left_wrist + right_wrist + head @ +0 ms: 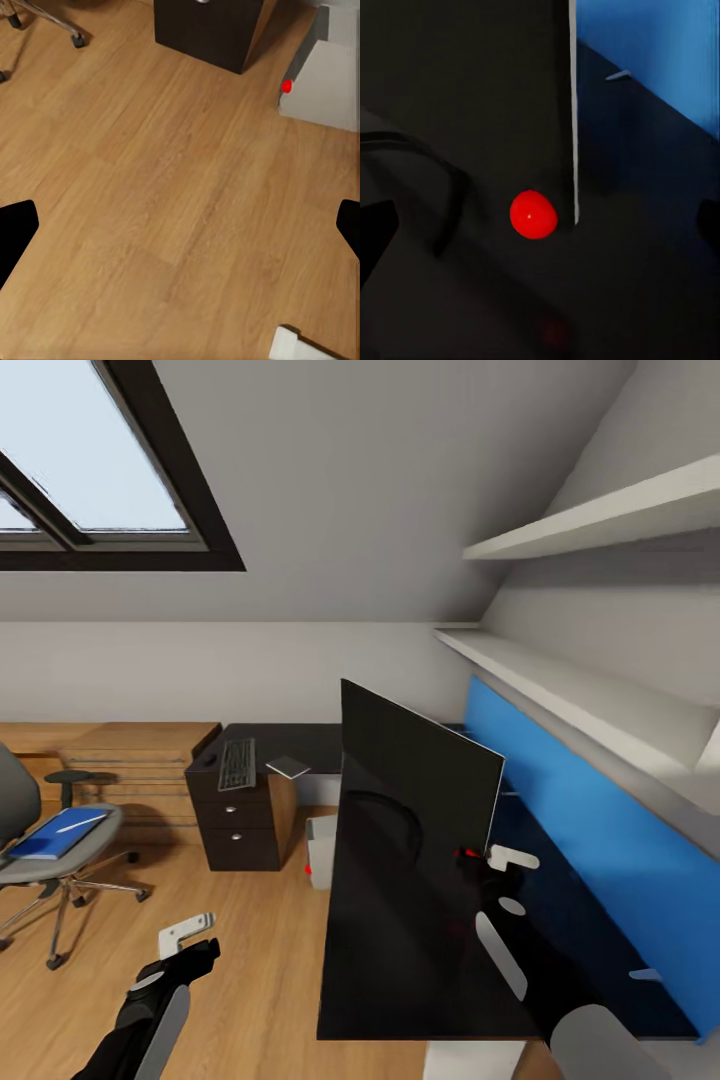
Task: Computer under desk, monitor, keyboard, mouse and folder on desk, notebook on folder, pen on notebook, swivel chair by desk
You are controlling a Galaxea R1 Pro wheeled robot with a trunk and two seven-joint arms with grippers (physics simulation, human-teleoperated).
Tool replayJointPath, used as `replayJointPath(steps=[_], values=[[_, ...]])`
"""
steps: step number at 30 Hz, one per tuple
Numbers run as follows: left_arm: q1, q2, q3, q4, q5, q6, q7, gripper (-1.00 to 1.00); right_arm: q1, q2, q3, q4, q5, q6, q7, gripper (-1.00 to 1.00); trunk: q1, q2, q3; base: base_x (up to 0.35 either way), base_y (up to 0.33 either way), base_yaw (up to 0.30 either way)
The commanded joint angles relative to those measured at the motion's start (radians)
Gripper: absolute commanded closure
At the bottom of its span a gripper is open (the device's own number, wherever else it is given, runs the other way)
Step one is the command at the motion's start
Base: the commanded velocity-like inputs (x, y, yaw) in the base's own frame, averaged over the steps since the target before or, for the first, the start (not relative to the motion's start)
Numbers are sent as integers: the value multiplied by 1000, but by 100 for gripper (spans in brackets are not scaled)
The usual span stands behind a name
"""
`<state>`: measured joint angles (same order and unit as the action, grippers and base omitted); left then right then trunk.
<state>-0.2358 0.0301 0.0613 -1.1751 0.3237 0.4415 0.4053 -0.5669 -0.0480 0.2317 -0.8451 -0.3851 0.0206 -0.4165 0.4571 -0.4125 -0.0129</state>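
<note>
R gripper point(503, 880) at monitor point(420, 780) corner, L gripper point(190, 938) low.

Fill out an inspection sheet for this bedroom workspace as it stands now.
Surface: black desk top along the wall.
Job's things: monitor upright on the desk; keyboard on the far end; computer on the floor beside the drawers; blue folder lying on the swivel chair.
Clutter: small grey pad beside the keyboard.
Grippers: left gripper open over the wooden floor, empty; right gripper at the monitor's lower right corner, state unclear.
Cables: nothing seen.
Surroundings: skylight, wall shelves.
</note>
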Motion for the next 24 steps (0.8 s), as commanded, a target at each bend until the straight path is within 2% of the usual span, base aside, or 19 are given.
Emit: replayJointPath(steps=[1,7,14,24], values=[[0,2,3,-3,11,3,7,-100,-1,-2,6,-1,-6,2,-8,-100,1,-2,-1,0,-315,0],[0,15,42,-11,12,3,7,-100,-1,-5,5,10,-6,-18,-8,-100,1,-2,-1,0,-315,0],[0,29,134,-14,16,3,3,-100,-1,-13,0,53,-6,-66,-8,-100,1,-2,-1,0,-278,0],[0,46,180,-62,17,4,1,-100,-5,-38,-6,104,-7,-89,-12,-100,1,-2,-1,0,-70,0]])
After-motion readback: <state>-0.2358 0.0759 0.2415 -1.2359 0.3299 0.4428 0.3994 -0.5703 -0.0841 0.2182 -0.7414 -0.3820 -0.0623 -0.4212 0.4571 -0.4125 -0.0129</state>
